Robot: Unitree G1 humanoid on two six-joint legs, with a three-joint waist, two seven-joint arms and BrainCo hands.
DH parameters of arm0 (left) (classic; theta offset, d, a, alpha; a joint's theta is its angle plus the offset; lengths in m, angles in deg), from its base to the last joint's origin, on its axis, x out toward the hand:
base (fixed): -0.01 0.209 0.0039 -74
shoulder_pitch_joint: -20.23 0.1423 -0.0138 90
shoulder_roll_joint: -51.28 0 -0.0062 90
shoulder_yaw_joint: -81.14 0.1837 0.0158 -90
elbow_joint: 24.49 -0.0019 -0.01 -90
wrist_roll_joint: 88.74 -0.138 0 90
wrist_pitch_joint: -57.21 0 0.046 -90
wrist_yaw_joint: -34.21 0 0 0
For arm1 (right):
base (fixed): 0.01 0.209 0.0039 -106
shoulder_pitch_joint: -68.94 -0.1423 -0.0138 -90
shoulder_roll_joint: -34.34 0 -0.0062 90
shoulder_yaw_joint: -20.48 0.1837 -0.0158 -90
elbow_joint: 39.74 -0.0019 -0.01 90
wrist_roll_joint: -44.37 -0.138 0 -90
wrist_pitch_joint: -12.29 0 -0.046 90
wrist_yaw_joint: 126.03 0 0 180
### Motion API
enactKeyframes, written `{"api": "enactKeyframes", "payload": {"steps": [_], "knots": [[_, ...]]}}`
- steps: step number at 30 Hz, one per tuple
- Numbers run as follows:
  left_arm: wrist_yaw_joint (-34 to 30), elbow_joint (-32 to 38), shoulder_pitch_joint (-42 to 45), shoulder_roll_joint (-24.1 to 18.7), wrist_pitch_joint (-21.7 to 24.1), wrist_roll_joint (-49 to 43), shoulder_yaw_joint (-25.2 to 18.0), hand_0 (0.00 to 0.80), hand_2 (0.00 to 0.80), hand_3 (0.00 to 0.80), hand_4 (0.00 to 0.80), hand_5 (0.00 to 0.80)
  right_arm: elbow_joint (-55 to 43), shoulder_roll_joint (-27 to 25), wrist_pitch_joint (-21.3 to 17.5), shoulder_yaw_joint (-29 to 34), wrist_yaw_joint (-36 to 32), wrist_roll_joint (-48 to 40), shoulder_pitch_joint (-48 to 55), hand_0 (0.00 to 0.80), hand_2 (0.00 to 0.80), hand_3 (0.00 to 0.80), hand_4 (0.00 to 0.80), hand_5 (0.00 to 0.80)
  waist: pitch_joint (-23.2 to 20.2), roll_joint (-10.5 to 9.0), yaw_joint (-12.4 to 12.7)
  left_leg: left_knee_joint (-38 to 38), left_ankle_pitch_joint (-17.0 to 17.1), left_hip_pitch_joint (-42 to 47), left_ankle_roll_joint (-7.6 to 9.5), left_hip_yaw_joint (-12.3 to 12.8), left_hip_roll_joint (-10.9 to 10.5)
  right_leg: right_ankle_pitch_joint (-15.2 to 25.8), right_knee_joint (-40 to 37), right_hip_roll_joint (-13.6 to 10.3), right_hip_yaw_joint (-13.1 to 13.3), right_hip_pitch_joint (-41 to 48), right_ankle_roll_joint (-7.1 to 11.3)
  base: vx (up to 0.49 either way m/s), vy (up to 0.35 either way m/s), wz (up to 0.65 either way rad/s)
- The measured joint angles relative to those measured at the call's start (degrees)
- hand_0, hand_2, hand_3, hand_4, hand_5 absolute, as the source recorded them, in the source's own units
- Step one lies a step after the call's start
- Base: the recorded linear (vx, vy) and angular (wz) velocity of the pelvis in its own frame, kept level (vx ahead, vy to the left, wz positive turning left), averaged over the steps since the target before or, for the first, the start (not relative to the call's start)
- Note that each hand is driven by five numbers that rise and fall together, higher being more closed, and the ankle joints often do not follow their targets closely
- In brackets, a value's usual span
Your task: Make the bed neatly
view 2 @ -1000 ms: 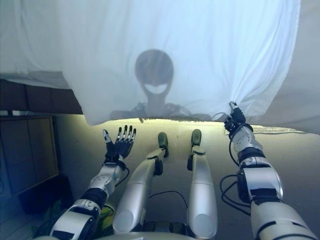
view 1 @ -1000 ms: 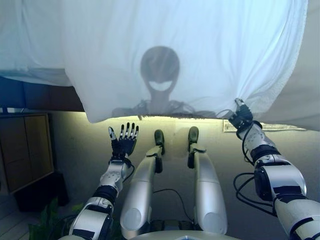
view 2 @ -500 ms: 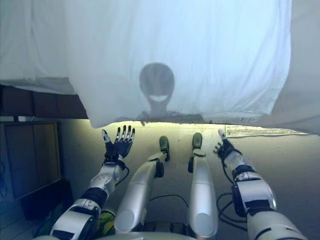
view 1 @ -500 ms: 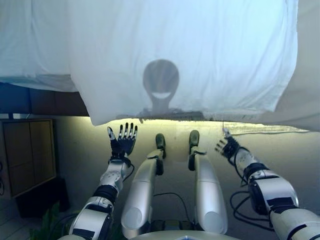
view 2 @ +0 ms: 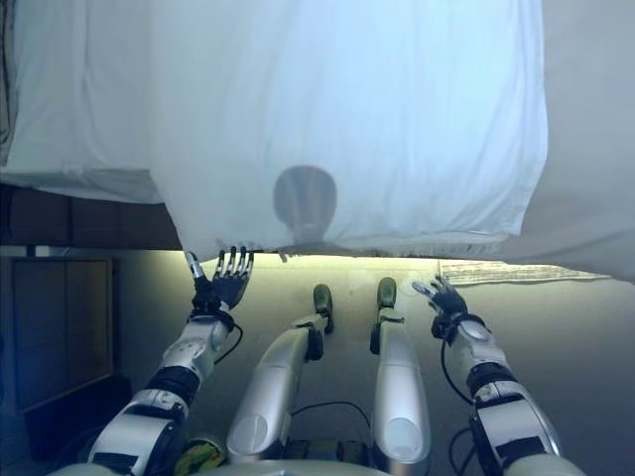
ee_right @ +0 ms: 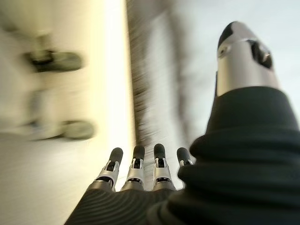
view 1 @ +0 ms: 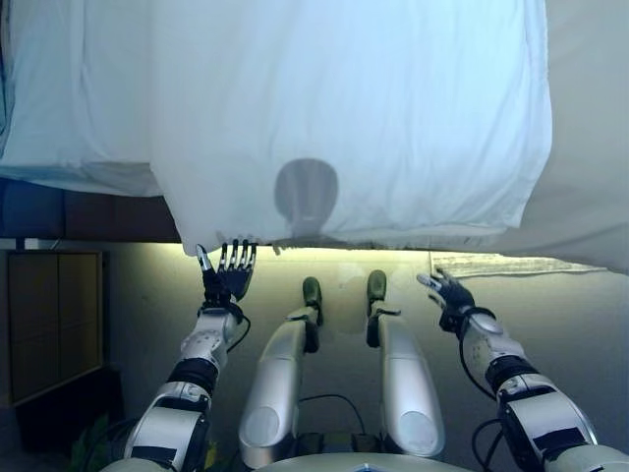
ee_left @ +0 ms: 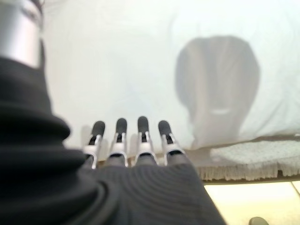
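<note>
A white duvet (view 1: 344,118) lies spread over the bed, and its near edge hangs over the bed's side. My left hand (view 1: 224,280) is open, fingers straight, just under the duvet's near left corner; its fingers (ee_left: 140,138) point at the white cloth (ee_left: 117,61) in the left wrist view. I cannot tell if they touch it. My right hand (view 1: 447,293) is open and empty by the bed's edge, apart from the duvet's near right corner. Its straight fingers (ee_right: 138,168) show in the right wrist view.
A greyer under sheet (view 1: 590,147) shows past the duvet at the right. The dark bed frame (view 1: 88,211) shows at the left, above a wooden cabinet (view 1: 49,315). A fringed pale mat (view 1: 501,264) lies under the bed's edge at the right.
My right hand has let go of the duvet's near right corner, opened and moved back from the bed edge. The duvet has settled flat. My left hand has risen towards the left corner.
</note>
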Motion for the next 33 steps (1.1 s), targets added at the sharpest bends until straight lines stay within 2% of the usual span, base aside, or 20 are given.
{"api": "enactKeyframes", "payload": {"steps": [4, 10, 13, 16, 21, 24, 28, 33], "knots": [[1.1, -1.5, 0.5, -0.1, -0.8, -3.0, -1.8, 0.000, 0.000, 0.000, 0.000, 0.000, 3.4, -0.1, -2.1, 0.2, -1.5, -0.1, -3.6, 0.000, 0.000, 0.000, 0.000, 0.000, -0.1, -1.59, 0.2, 0.3, 0.0, 0.1, -0.41, -0.9, 0.1, 0.3, -0.6, 0.2, -0.5, 0.9, -0.08, 0.024, -0.114, 0.11], [4.8, -9.5, 1.9, -2.4, -1.1, -20.5, -1.9, 0.000, 0.000, 0.000, 0.000, 0.000, 2.2, 0.3, -2.1, 0.2, -1.7, -0.5, -3.1, 0.000, 0.000, 0.000, 0.000, 0.000, -0.5, -2.41, 0.3, -3.9, -0.1, 8.3, -0.53, -1.6, 0.3, 0.8, -6.2, 0.3, -2.0, 10.2, -0.16, 0.110, -0.086, 0.03], [5.1, -12.7, 5.8, -5.3, -1.2, -28.9, -3.4, 0.000, 0.000, 0.000, 0.000, 0.000, -2.7, 0.9, -2.4, 1.1, -3.2, -0.7, 2.3, 0.000, 0.000, 0.000, 0.000, 0.000, -3.2, -4.49, 0.3, -7.8, 0.1, 13.5, -0.75, -1.2, 0.5, 1.2, -10.0, -0.1, -3.9, 15.0, -0.21, 0.200, -0.055, -0.10], [5.3, -17.1, 10.4, -6.7, -1.2, -43.2, -3.3, 0.000, 0.000, 0.000, 0.000, 0.000, -3.4, 1.5, -2.9, 3.6, -4.2, -1.0, 10.1, 0.000, 0.000, 0.000, 0.000, 0.000, -9.0, -5.82, 0.2, -12.8, 0.6, 19.2, -1.28, -1.1, 0.6, 1.8, -14.4, 0.4, -4.7, 20.5, -0.19, 0.266, -0.023, 0.00], [5.7, -22.4, 16.6, -6.9, 0.1, -68.6, 0.9, 0.000, 0.000, 0.000, 0.000, 0.000, -1.5, 2.6, -2.9, 4.6, -5.1, -0.4, 18.5, 0.000, 0.000, 0.000, 0.000, 0.000, -17.5, -5.45, 0.1, -20.3, 1.0, 29.2, -1.54, -0.8, 0.5, 2.3, -22.4, 1.5, -4.7, 30.6, 0.21, 0.257, 0.014, -0.05], [6.7, -23.5, 18.5, -6.9, 1.0, -78.5, 1.9, 0.000, 0.000, 0.000, 0.000, 0.000, 1.9, 3.5, -2.8, 4.5, -5.1, 1.5, 21.0, 0.000, 0.000, 0.000, 0.000, 0.000, -21.3, -5.11, 0.2, -22.9, 1.0, 33.7, -1.72, -0.9, 0.5, 2.4, -25.8, 2.0, -4.7, 35.5, 0.36, 0.119, 0.009, -0.02], [8.7, -23.9, 19.0, -7.1, 1.3, -87.6, 4.5, 0.000, 0.000, 0.000, 0.000, 0.000, 5.6, 3.9, -1.4, 4.4, -4.9, 2.7, 21.9, 0.000, 0.000, 0.000, 0.000, 0.000, -24.5, -4.22, 0.2, -24.6, 1.0, 36.4, -1.98, -1.0, 0.6, 2.4, -27.0, 2.4, -4.6, 37.9, 0.46, 0.026, 0.007, 0.00], [9.5, -25.7, 19.2, -6.9, 1.2, -88.7, 5.1, 0.000, 0.000, 0.000, 0.000, 0.000, 11.3, 6.6, -0.8, 4.4, -3.7, 5.7, 23.6, 0.000, 0.000, 0.000, 0.000, 0.000, -26.6, -4.01, 0.1, -24.8, 0.9, 36.8, -2.26, -1.6, 0.8, 2.4, -27.2, 2.6, -4.6, 38.4, 0.45, 0.000, 0.000, 0.00]]}}
